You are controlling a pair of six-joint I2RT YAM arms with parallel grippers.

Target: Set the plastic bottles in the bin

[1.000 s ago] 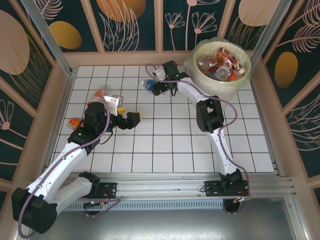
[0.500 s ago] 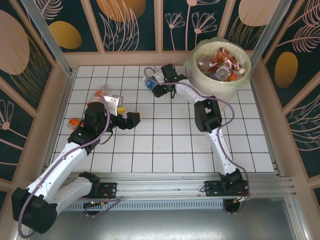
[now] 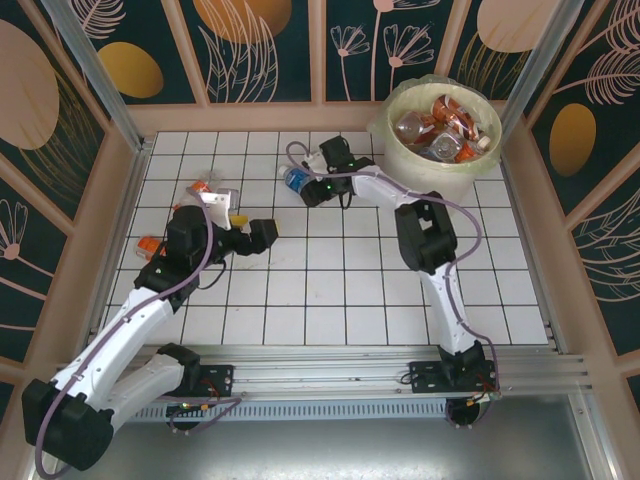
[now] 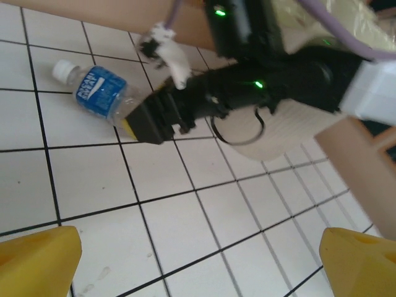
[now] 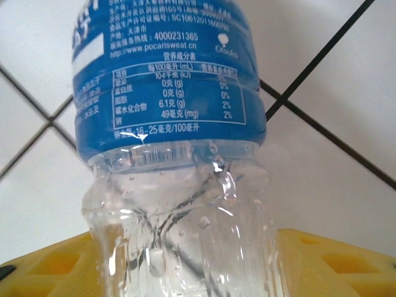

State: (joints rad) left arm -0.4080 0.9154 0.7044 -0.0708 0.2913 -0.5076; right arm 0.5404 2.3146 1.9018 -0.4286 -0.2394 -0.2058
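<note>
Right hand [image 3: 303,187] stretched low, clamping blue-label bottle [image 3: 292,177]; left hand [image 3: 252,223] spread wide.

White tiled table [image 3: 330,290] with dark grout lines — floral wall panels [image 3: 260,40] along its far edge, metal rail [image 3: 350,368] along the near edge.

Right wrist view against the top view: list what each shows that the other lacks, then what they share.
Right wrist: the label's printed text, the crushed clear body with droplets, and the yellow fingers pressing it from both sides. Top: the bin holding bottles, the open left gripper, and loose bottles beside it. Both: the blue bottle lying on white tiles, held by the right gripper.
</note>
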